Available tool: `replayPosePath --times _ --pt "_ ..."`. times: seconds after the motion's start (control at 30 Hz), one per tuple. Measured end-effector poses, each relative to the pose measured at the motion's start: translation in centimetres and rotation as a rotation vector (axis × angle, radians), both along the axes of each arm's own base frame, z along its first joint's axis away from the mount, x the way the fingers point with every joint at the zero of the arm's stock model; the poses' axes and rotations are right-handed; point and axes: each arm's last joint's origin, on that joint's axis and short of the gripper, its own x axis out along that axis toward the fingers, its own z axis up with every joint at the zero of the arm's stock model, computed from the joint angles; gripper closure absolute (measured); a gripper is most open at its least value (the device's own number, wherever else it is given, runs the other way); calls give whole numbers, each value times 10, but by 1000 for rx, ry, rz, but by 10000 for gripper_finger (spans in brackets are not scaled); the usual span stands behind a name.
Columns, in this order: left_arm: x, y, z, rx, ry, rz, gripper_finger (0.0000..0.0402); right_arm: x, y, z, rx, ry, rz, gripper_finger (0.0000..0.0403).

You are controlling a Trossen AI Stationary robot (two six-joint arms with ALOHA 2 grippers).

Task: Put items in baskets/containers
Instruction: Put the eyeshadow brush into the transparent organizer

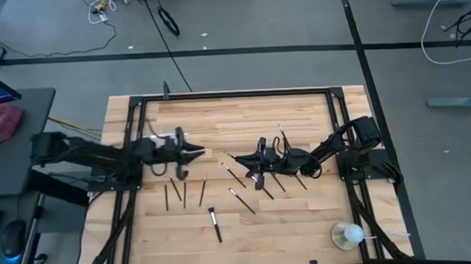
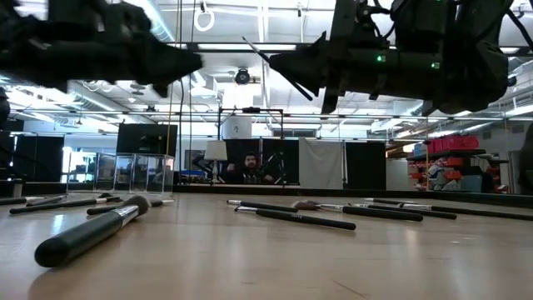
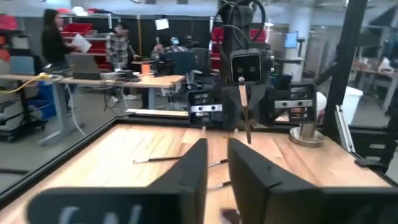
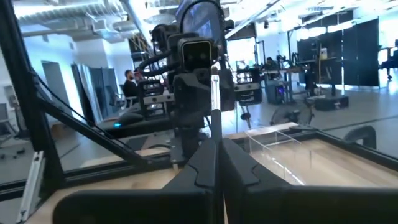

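Across the wooden table (image 1: 303, 224), the two dark arms are reaching in from opposite sides and facing each other over the boards. The left gripper (image 1: 195, 154) is hovering above the table just beside the clear brush holder (image 1: 166, 138), which is sitting on the table between that gripper and the back rail; in the left wrist view its fingers (image 3: 193, 171) are standing slightly parted with a narrow gap between them and nothing in it. The right gripper (image 1: 245, 159) is hanging near the table's middle, well apart from the holder, and its jaws are pressed together on a thin brush (image 4: 215, 106) that is sticking up between the fingertips; the same brush is showing in the left wrist view, upright in front of the right arm's camera. The loose makeup brushes (image 1: 242, 200) are lying scattered on the boards: a few near the holder below the left gripper, several under and beside the right gripper, and one larger brush (image 1: 215, 225) lying alone toward the front edge. The white ball on its dish (image 1: 348, 235) is resting far from the holder, at the table's front right corner.
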Motion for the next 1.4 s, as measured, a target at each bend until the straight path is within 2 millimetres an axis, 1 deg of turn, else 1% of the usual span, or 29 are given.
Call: replayPosePath --times 0.13,0.23,0.33,0.47,0.63,0.87,1.0,1.17,1.37,1.4 --pt "38 -2 7 67 7 -126 257 -2 9 2 -24 -19 23 397" --pt "60 -5 9 106 -19 -207 215 -3 16 3 -58 -27 35 397" --pt "71 -11 12 134 -91 -273 186 -4 18 4 -65 -32 42 397" --pt "74 -17 14 140 -168 -308 180 -4 20 4 -64 -36 46 397" --pt "78 -21 13 122 -172 -251 205 -4 20 4 -64 -38 45 397" --pt "95 -26 10 94 -160 -271 231 2 22 12 -75 -70 40 397" --pt "98 -26 9 95 -161 -270 249 3 22 13 -87 -73 38 397" --pt "98 -26 10 96 -169 -276 294 3 22 13 -85 -73 40 397" --pt "98 -26 10 94 -171 -279 377 3 22 13 -85 -72 43 396" --pt "98 -26 10 94 -171 -279 383 3 22 13 -86 -70 45 395"
